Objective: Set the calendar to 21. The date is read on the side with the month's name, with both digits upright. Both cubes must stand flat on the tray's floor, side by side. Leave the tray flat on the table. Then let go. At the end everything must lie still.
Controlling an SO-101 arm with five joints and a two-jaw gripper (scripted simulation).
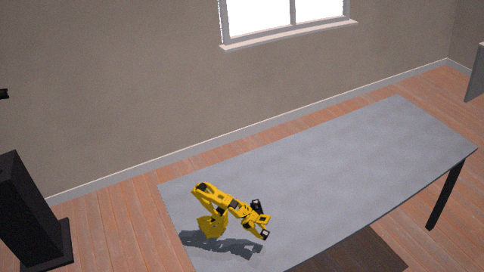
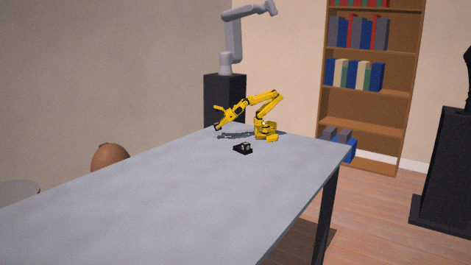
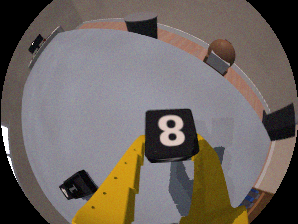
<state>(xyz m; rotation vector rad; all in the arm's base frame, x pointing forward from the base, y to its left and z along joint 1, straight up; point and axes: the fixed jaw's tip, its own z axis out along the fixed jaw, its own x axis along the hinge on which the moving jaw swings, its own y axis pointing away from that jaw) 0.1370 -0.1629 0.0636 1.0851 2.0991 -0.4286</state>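
The gripper (image 1: 263,234) (image 2: 218,126) (image 3: 171,145) was clamped on a black number cube (image 1: 265,235) (image 2: 217,126) (image 3: 171,131), held above the gray table (image 1: 340,162) (image 2: 165,177) (image 3: 100,85).
The held cube's white 8 faced the wrist camera, between both yellow fingers. The second number cube (image 2: 245,146) sat in the black tray (image 2: 239,149), which rested on the tabletop near the arm's yellow base (image 1: 212,227) (image 2: 259,130); its digits were too small to read surely.

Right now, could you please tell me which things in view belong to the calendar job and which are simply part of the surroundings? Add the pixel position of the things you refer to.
For the job:
- gripper (image 1: 267,227) (image 2: 215,117) (image 3: 171,145)
- held cube (image 1: 265,234) (image 3: 171,134)
- tray (image 2: 238,149)
- other cube (image 2: 245,146)
- table (image 1: 321,170) (image 2: 165,184) (image 3: 100,90)

Surroundings:
- grey arm (image 2: 232,40)
- bookshelf (image 2: 412,73)
- brown ball-like object (image 2: 110,157) (image 3: 221,51)
- window (image 1: 261,17)
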